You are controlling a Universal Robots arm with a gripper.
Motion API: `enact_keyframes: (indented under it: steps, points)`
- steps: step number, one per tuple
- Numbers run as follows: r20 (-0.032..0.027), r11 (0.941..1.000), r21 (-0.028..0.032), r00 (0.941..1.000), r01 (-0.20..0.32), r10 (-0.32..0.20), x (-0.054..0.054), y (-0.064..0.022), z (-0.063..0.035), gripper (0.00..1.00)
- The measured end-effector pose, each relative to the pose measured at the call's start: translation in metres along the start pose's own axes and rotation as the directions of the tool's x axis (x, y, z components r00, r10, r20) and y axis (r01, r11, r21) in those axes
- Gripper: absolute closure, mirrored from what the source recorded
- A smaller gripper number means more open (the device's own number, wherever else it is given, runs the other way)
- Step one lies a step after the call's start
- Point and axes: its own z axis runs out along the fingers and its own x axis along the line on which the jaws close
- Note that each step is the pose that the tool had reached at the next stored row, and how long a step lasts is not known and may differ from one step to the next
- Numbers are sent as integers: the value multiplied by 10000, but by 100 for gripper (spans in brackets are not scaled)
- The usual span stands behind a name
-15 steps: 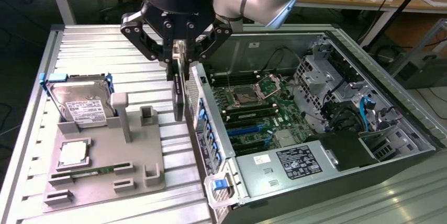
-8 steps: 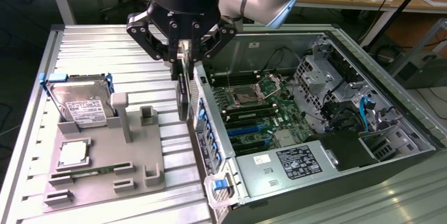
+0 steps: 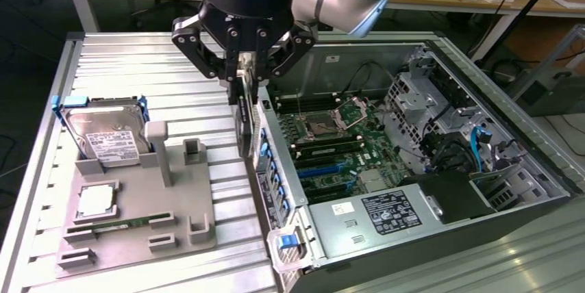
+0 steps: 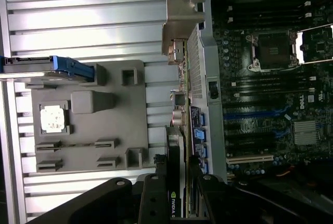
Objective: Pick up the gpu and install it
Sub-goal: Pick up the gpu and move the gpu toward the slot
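**Gpu held in the hand at the case wall**

- Surface (image 3: 137, 60): ribbed metal, pale. It carries the open computer case (image 3: 512, 218), which lies on its side with the interior facing up.
- Inside the case: motherboard (image 3: 338, 149) across the middle, with its bare processor socket toward the far end. The power supply (image 3: 384, 214), which has a dark label, sits at the near end.
- Grey tray (image 3: 183, 197): on the surface just beside the case, on the exterior view's left of it.
- Hard drive (image 3: 108, 139): silver with a white label, in a blue-edged holder. It sits at the tray's far corner, well apart from the case.
- Gpu (image 3: 244, 125): dark board hanging on edge with its long side level, lifted clear of the tray. It hangs along the case wall that faces the tray. Contact with that wall cannot be told. In the wrist view its silver end bracket points away from the hand, alongside the same wall.
- Hand (image 3: 243, 81): black, directly above that case wall. The fingers are drawn in narrow and clamp the gpu's upper edge.
- Processor chip (image 3: 96, 202): flat in a tray pocket on the side away from the case.
- RAM stick (image 3: 114, 226): slim and green, lying in the tray nearer the camera than the chip.
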Motion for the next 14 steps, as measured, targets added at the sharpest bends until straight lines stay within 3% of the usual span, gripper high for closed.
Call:
enact_keyframes:
  steps: [14]
  points:
    - [-1, 10000, 1, 10000, 1, -1, -51, 4, 1, 73]
